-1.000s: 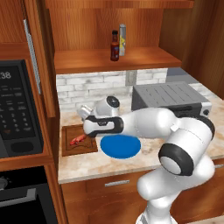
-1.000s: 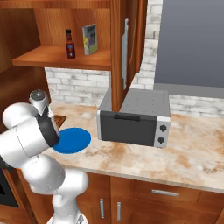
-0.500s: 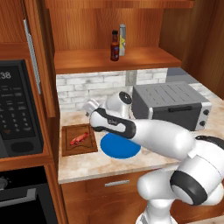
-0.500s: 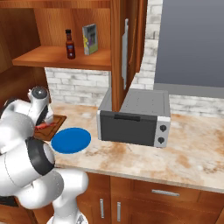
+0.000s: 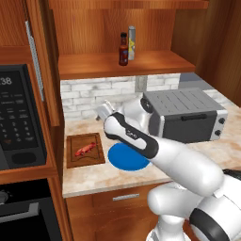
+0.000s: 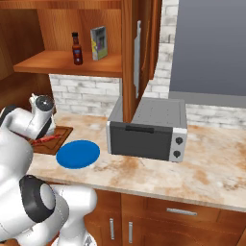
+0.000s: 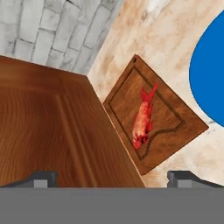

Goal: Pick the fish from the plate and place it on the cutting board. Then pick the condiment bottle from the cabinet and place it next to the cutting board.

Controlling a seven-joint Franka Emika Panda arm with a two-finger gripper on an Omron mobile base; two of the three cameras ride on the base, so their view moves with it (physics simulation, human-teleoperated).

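Observation:
The red-orange fish [image 5: 84, 149] lies on the dark cutting board [image 5: 95, 158], left of the bare blue plate [image 5: 127, 157]. My gripper [image 5: 103, 112] hangs above the counter behind the board and plate, near the brick wall. In the hand view its fingertips [image 7: 42, 177] stand wide apart with nothing between them, so it is open, looking down at the fish [image 7: 142, 118] on the board [image 7: 173, 127] beside the plate [image 7: 212, 78]. The condiment bottle [image 5: 123, 49] stands upright on the cabinet shelf [image 5: 94, 63], also seen from the right as the bottle [image 6: 76, 48].
A taller grey box [image 5: 132, 43] stands right beside the bottle. A toaster oven [image 5: 186, 115] sits on the counter right of the plate. The black microwave [image 5: 19, 122] and a wooden side panel [image 7: 48, 127] border the board on the left.
The hand has risen from just over the board and drawn back toward the wall. The fish stays on the board, and the arm has swung forward.

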